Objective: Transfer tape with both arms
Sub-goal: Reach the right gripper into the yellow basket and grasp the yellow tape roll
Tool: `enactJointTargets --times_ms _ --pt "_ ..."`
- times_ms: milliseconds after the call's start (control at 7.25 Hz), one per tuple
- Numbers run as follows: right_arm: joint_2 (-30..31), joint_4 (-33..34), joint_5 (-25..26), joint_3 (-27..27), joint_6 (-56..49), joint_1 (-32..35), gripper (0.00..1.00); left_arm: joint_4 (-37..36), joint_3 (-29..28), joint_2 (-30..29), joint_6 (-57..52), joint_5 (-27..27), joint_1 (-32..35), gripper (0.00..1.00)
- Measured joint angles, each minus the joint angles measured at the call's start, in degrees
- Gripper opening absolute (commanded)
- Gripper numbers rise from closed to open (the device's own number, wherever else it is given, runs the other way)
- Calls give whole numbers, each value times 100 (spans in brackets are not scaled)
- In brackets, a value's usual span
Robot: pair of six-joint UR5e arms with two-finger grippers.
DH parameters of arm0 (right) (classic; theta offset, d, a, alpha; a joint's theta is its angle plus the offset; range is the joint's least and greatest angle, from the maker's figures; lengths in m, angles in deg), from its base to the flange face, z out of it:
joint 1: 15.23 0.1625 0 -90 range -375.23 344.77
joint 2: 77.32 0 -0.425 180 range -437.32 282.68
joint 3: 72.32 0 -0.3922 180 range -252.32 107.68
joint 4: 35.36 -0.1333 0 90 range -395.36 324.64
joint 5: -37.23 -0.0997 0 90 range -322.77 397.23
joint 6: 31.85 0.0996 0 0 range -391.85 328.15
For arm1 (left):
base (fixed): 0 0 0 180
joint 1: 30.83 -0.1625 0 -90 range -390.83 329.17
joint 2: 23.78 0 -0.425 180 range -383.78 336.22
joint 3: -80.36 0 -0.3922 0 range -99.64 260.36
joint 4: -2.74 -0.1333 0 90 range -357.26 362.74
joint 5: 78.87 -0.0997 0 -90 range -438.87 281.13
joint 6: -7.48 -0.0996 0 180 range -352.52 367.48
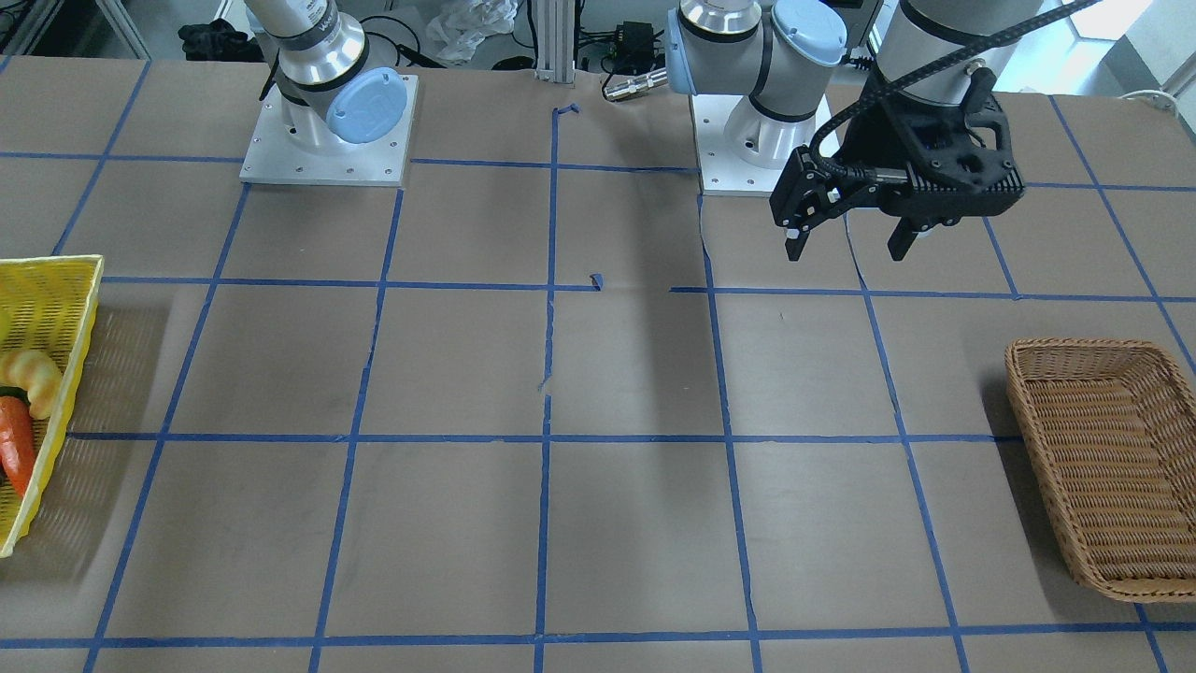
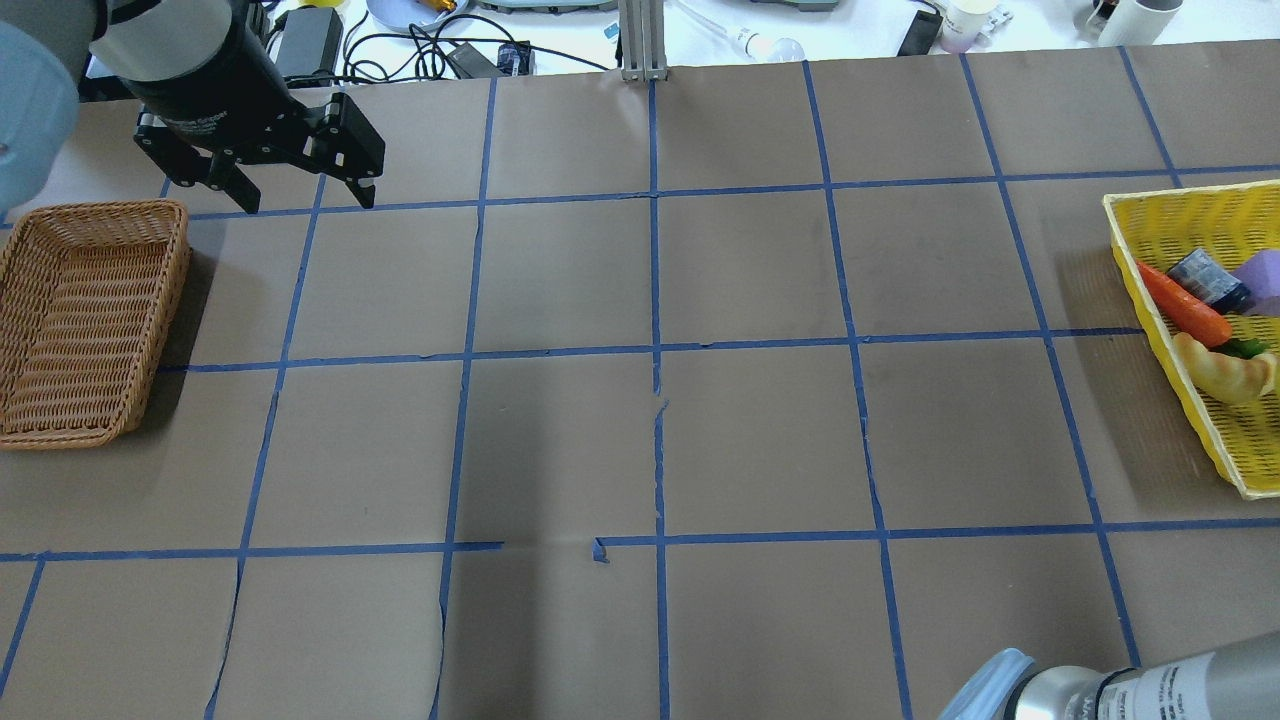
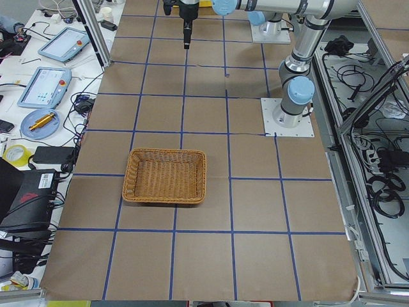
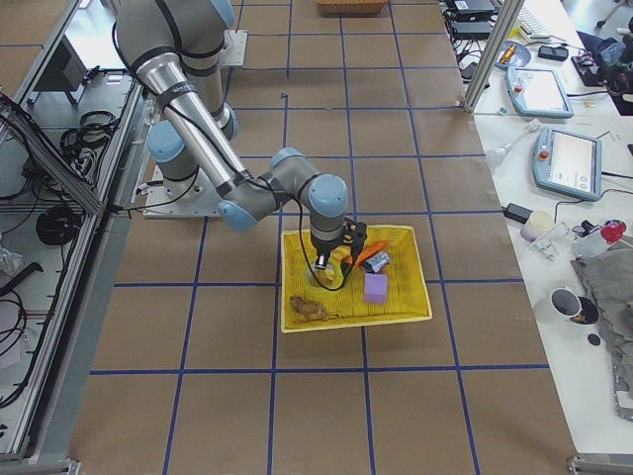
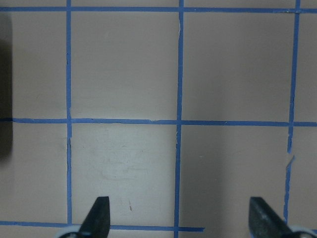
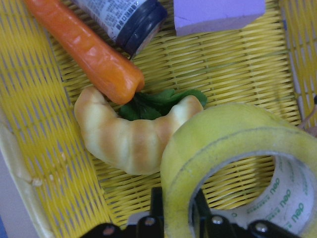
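The yellow tape roll with its whitish core fills the lower right of the right wrist view. My right gripper is shut on the roll's wall, one finger inside the ring and one outside. It holds the roll over the yellow basket. In the exterior right view the right gripper hangs inside the basket. My left gripper is open and empty, above the table near the wicker basket. It also shows in the front view and the left wrist view.
The yellow basket holds a carrot, a croissant, a dark-capped bottle and a purple block. The brown wicker basket has nothing in it. Blue tape lines grid the brown table. Cables and devices lie beyond the far edge.
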State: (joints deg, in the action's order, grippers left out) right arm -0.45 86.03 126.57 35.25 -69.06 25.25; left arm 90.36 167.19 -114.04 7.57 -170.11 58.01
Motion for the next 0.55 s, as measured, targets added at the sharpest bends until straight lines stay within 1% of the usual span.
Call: enactJointTargets --times_ms 276,414,552 --pt "386 -194 -23 -23 1 158 0 -5 0 2 0 8 -5 100" --pt "617 -352 -7 -85 77 413 0 -12 0 6 0 19 -18 100" --pt "823 -606 9 -246 353 806 0 -16 0 8 0 22 -27 100"
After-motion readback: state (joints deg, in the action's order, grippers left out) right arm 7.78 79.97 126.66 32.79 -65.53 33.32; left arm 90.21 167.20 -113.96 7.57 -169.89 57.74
